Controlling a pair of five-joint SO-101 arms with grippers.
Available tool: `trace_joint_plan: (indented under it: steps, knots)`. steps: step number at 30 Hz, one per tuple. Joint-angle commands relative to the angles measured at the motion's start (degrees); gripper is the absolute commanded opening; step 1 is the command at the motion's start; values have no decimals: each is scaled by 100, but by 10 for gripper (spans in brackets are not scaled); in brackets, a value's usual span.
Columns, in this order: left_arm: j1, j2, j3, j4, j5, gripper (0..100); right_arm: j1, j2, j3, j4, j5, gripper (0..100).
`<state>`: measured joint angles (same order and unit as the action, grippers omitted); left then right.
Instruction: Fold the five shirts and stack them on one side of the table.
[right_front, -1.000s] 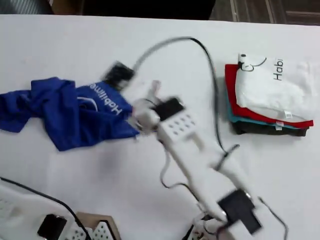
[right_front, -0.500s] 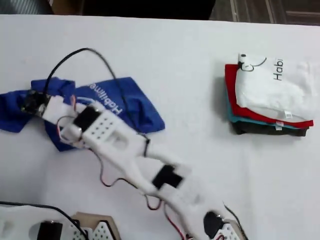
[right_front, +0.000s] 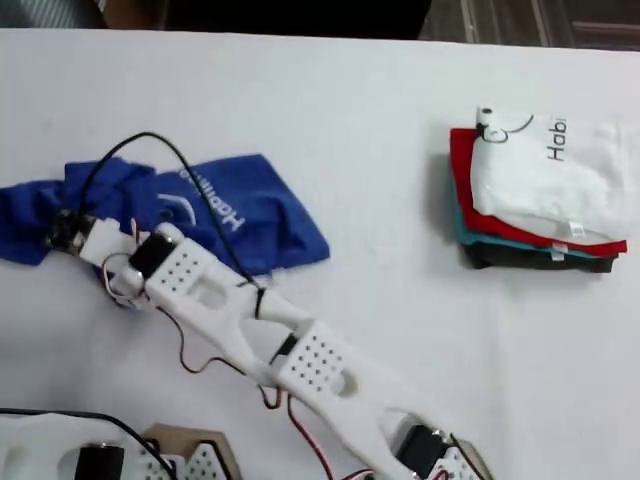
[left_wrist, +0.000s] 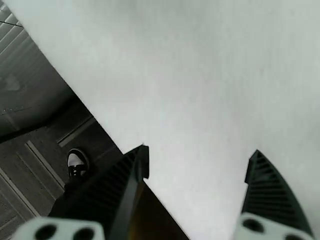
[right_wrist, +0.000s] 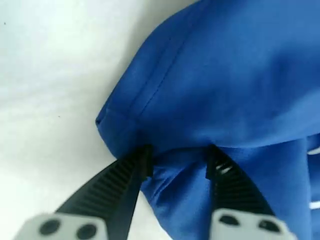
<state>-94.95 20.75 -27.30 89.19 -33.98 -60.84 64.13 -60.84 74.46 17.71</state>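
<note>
Last shirt to fold: right gripper set over a bunched edge of the blue shirt

The blue shirt (right_front: 215, 215) lies crumpled on the left half of the table (right_front: 350, 100), well apart from the stack (right_front: 540, 190) of four folded shirts on the right side. The right gripper (right_wrist: 177, 152) has its jaws parted astride a hemmed fold at the shirt's near edge, with cloth bulging between them but not yet pinched. To do this well, I would close on the single hemmed edge rather than the whole wad (a thick bunch would likely drag the shirt instead of spreading it), then lift low and pull outward to flatten it. The left gripper (left_wrist: 200, 150) hangs with jaws wide apart over bare table near its edge, holding nothing; it could pin or take the opposite hem.
</note>
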Motion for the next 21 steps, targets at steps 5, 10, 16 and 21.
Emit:
trace_joint_plan:
  steps: [5, 10, 16, 21]
  knots:
    - [9, -26, -13, -26, -53, 323, 637, 57, -1037, 541, -53, 23]
    - [264, -26, 242, -18, -53, 323, 1279, 57, -2620, 1508, -35, 22]
    - [1152, -26, 910, -26, -26, 323, 1903, -382, -3270, 2352, -26, 22]
    - [2251, -26, 1253, -62, -9, 323, 2440, -1103, -3156, 2352, -44, 22]
